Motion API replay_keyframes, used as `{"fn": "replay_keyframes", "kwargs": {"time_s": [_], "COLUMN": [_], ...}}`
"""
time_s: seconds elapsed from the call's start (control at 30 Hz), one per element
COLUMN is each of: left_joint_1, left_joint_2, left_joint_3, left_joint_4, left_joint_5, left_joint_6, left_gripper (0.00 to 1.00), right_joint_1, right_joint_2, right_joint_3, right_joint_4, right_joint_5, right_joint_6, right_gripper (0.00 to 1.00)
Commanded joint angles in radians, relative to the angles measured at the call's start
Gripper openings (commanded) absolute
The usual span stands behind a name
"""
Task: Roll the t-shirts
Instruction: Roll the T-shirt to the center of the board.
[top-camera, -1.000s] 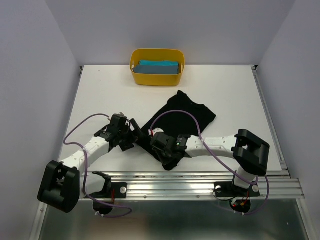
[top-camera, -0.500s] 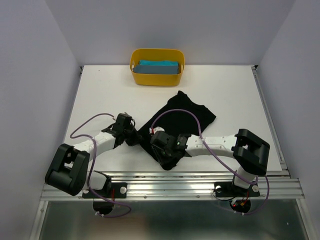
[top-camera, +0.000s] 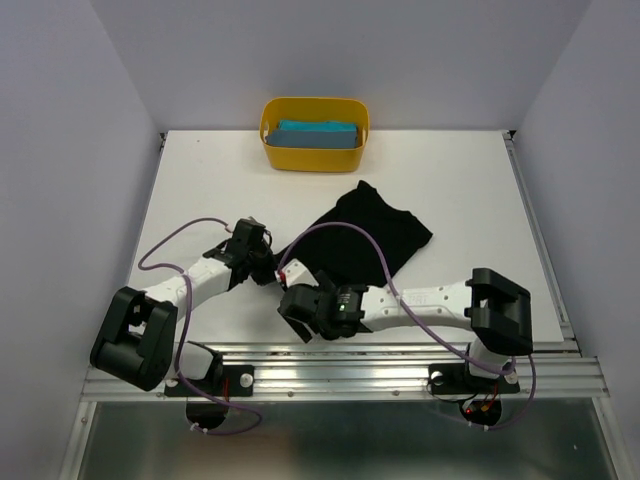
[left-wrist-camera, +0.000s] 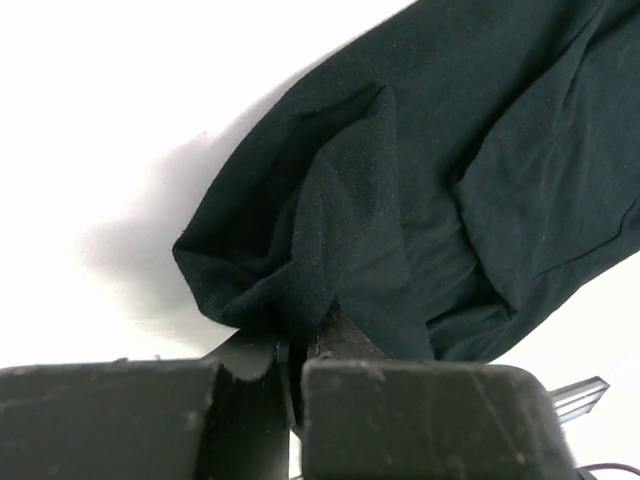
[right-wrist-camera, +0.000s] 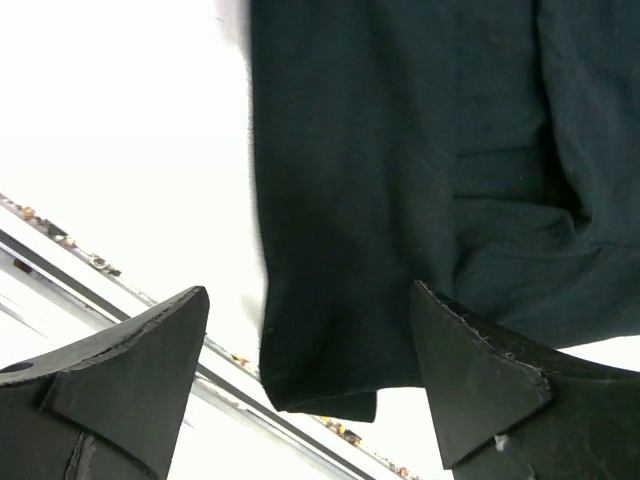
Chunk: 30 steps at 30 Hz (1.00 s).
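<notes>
The black t-shirt (top-camera: 372, 232) lies crumpled on the white table, running from mid-table toward the near edge. My left gripper (top-camera: 264, 264) is at its left edge, shut on a bunched fold of the black cloth (left-wrist-camera: 330, 230); the gripper (left-wrist-camera: 300, 338) pinches that fold between its jaws. My right gripper (top-camera: 298, 314) is over the shirt's near corner, by the table's front edge. In the right wrist view this gripper (right-wrist-camera: 310, 335) is open, with the black t-shirt's (right-wrist-camera: 400, 150) hem between the spread fingers, untouched. The teal t-shirt (top-camera: 318, 134) lies folded in the tub.
The yellow tub (top-camera: 315, 157) stands at the back of the table, in the middle. The metal rail (top-camera: 390, 360) runs along the near edge close to my right gripper; it shows as the rail (right-wrist-camera: 60, 250) in the right wrist view. Purple cables loop over both arms.
My left gripper has stayed at the shirt's edge and shut on a fold. My right gripper has opened, let go of the cloth and risen a little.
</notes>
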Motion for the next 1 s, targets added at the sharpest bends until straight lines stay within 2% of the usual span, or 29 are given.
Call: {"fn": "replay_keyframes", "kwargs": {"time_s": [0.0,0.23,0.47,0.57,0.6,0.7,0.73,0.77,0.8,0.83,0.87,0.93,0.97], "left_joint_1": [-0.002,-0.001,0.001,0.002,0.002,0.004,0.004,0.002,0.002,0.002,0.002,0.004,0.005], "left_joint_2": [-0.024,-0.026,-0.026,-0.02,-0.02,-0.018,-0.017,-0.018,-0.02,-0.02,-0.02,-0.021,-0.021], "left_joint_3": [0.063,0.072,0.074,0.077,0.079,0.083,0.085,0.088,0.091,0.092,0.098,0.106,0.109], "left_joint_4": [-0.043,-0.051,-0.054,-0.054,-0.054,-0.051,-0.049,-0.047,-0.046,-0.046,-0.046,-0.046,-0.046], "left_joint_5": [-0.025,-0.027,-0.028,-0.027,-0.027,-0.025,-0.025,-0.025,-0.027,-0.025,-0.025,-0.025,-0.025], "left_joint_6": [0.022,0.022,0.022,0.023,0.025,0.034,0.037,0.045,0.049,0.052,0.06,0.069,0.078], "left_gripper": [0.0,0.0,0.0,0.0,0.0,0.0,0.0,0.0,0.0,0.03,0.19,0.42,0.6], "right_joint_1": [0.057,0.089,0.089,0.089,0.089,0.089,0.089,0.089,0.089,0.089,0.089,0.089,0.089], "right_joint_2": [0.06,0.151,0.194,0.201,0.201,0.195,0.192,0.182,0.175,0.168,0.151,0.136,0.12], "right_joint_3": [0.058,0.049,0.017,0.016,0.014,0.009,0.006,0.003,-0.001,-0.01,-0.017,-0.027,-0.03], "right_joint_4": [-0.026,-0.002,0.0,0.009,0.014,0.035,0.041,0.055,0.064,0.078,0.096,0.113,0.116], "right_joint_5": [0.158,0.282,0.402,0.431,0.434,0.436,0.428,0.412,0.399,0.379,0.344,0.297,0.275], "right_joint_6": [-0.039,-0.071,-0.049,-0.027,-0.024,-0.021,-0.021,-0.022,-0.022,-0.032,-0.032,-0.029,-0.024], "right_gripper": [0.87,0.84,0.72,0.55,0.41,0.18,0.05,0.01,0.01,0.01,0.01,0.01,0.01]}}
